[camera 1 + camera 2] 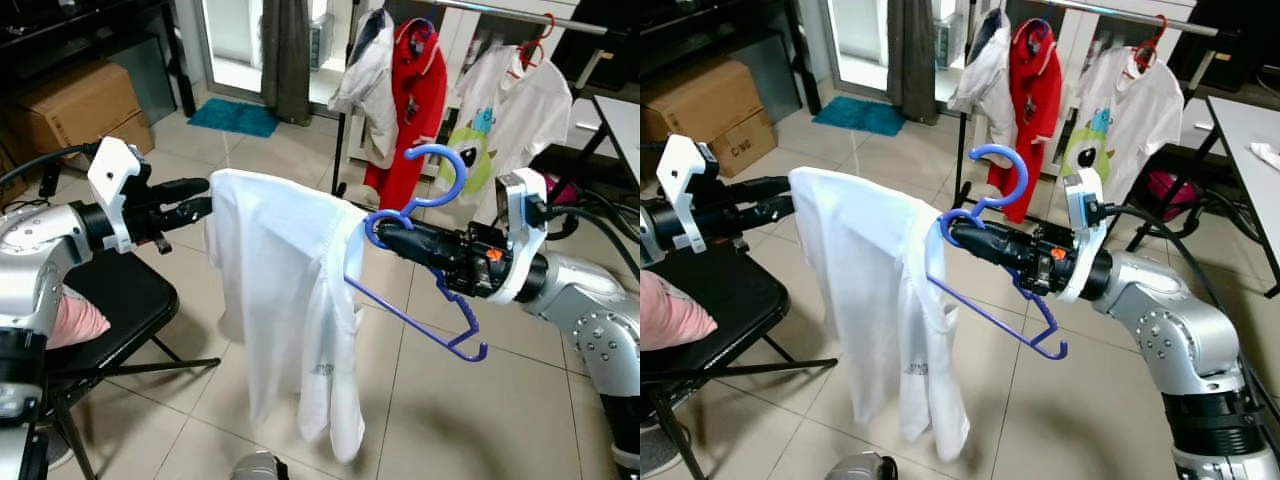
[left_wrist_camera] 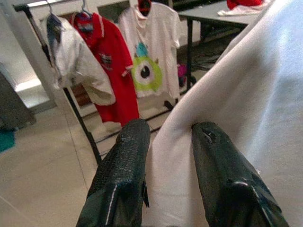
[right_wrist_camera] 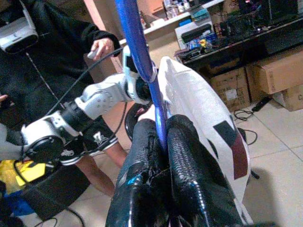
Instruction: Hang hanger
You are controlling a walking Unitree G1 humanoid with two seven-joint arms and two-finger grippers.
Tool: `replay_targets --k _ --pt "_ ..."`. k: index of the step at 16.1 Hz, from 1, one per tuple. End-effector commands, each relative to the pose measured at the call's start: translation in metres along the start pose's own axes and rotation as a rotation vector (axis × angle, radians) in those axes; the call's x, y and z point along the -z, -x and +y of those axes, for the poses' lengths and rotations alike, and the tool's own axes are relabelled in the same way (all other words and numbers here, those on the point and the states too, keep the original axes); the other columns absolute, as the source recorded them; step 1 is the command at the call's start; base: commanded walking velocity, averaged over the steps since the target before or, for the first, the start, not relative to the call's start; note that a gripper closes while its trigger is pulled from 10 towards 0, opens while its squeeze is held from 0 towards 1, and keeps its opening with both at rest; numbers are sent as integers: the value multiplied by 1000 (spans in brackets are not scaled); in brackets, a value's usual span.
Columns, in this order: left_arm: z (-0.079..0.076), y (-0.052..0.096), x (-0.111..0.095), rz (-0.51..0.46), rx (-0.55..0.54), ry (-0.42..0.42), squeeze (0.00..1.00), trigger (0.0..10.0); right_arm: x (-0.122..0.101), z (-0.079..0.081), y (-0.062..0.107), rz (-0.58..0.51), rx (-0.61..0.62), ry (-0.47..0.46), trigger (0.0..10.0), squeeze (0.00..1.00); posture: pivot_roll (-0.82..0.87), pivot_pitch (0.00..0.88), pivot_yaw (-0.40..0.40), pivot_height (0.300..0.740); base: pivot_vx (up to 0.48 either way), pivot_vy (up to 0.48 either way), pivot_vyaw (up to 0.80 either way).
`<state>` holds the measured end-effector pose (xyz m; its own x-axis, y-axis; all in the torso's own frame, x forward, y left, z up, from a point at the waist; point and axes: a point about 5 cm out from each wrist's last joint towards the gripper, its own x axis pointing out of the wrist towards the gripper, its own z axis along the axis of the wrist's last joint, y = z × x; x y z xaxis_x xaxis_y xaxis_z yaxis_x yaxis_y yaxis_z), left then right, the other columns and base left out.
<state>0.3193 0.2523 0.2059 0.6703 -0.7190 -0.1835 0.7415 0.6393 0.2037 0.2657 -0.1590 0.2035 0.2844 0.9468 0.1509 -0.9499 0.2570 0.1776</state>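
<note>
Hanger (image 1: pixel 420 240) pinched at neck by right end effector (image 1: pixel 385 235) — stiff, light; limp shirt (image 1: pixel 280 300) between left end effector's open fingers — likely slips.

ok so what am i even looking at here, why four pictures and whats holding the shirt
It is a humanoid robot with two silver arms. Two pictures come from cameras in its head, looking down and forward; the other two come from a camera on each wrist, looking along its black fingers. The left gripper is open around one end of a white shirt. The right gripper is shut on a blue hanger pushed into the shirt. Behind stands a clothes rack with other shirts hanging, and a black chair sits at the robot's left. The right wrist picture also catches a person in dark clothes.
</note>
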Motion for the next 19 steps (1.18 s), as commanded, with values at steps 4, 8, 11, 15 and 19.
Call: replay_targets --k 4,8,11,15,19 --pt "-1 -12 -1 -19 91 -6 0 0 -14 3 2 -36 -36 22 10000 0 110 0 -35 740 0 0 0" --pt "-2 -14 0 -25 132 0 0 0 -15 2 1 -43 -34 23 10000 0 114 0 -33 740 0 0 0" --pt "-2 -14 1 -33 135 3 0 0 -14 1 1 -45 -30 23 10000 0 116 0 -33 740 0 0 0" --pt "0 -14 0 -53 112 10 0 0 -15 0 1 -55 -17 26 10000 0 118 0 -34 740 0 0 0" --pt "3 -13 -2 -84 76 11 0 0 -15 -2 2 -59 -9 28 10000 0 118 0 -34 740 0 0 0"
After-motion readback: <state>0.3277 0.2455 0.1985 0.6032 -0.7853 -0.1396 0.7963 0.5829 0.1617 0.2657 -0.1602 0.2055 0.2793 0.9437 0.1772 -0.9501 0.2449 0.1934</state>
